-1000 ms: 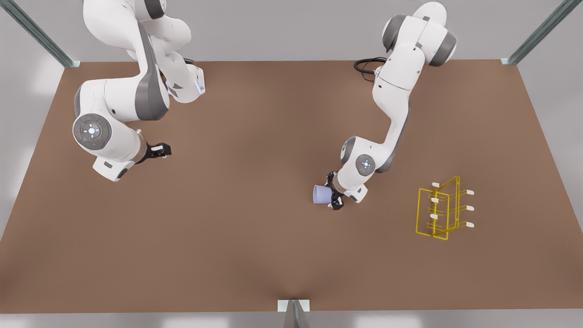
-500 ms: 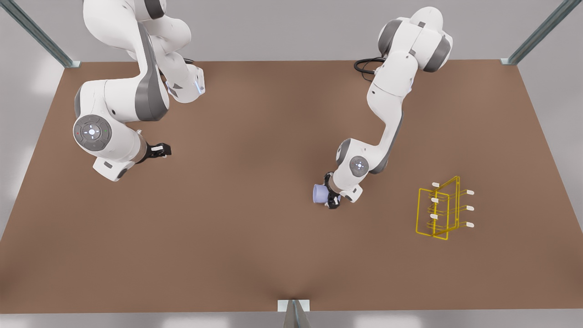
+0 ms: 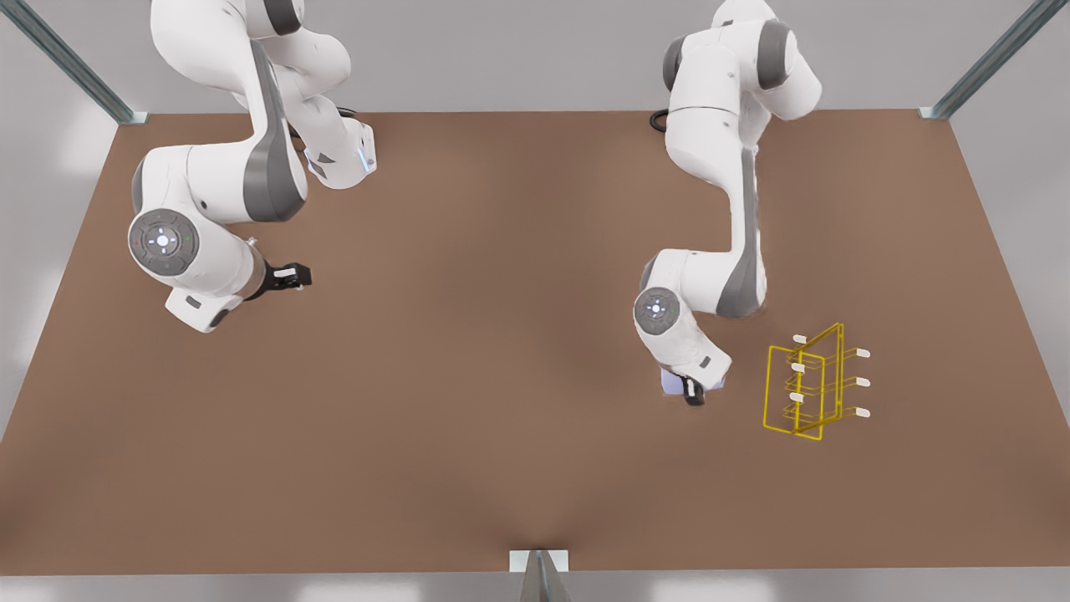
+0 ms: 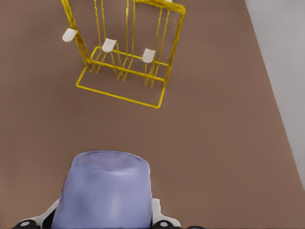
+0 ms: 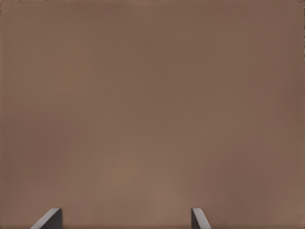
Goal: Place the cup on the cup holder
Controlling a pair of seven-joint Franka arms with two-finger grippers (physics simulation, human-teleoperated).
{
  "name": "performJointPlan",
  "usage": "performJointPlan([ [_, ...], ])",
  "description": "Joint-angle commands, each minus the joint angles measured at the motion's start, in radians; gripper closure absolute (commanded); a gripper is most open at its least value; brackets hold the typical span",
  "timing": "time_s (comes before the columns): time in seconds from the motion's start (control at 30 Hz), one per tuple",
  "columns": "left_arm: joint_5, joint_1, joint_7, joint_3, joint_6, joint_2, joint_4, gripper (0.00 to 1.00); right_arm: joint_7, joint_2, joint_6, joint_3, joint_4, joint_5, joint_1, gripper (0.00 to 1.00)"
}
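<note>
The left tool (image 3: 692, 391) has the lavender cup (image 4: 105, 191) pinched between its fingers, up off the brown surface (image 3: 468, 401). In the left wrist view the cup's closed bottom faces the yellow cup holder (image 3: 807, 383). The holder stands upright toward the front view's right, near the cup but not touching, its white-tipped prongs bare. The right tool (image 3: 288, 276) waits over at the front view's left, fingers spread wide with nothing between them.
</note>
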State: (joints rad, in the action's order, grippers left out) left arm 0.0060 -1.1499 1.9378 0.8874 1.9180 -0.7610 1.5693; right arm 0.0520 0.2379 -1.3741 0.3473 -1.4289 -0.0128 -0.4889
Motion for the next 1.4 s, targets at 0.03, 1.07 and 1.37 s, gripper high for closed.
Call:
performJointPlan([
  [0.03,0.287,-0.221,-0.01,0.206,-0.292,-0.106,0.144,0.25,0.0,-0.003,-0.038,-0.007,0.002,0.002,0.022,0.0],
  [1.07,0.48,-0.065,0.274,0.266,0.087,-0.452,0.164,0.21,0.037,0.001,-0.033,-0.002,-0.002,0.017,0.03,0.0],
  [1.37,0.254,-0.255,-0.248,0.321,-0.177,-0.054,0.146,0.0,0.045,0.003,-0.033,-0.001,-0.002,0.017,0.03,0.0],
])
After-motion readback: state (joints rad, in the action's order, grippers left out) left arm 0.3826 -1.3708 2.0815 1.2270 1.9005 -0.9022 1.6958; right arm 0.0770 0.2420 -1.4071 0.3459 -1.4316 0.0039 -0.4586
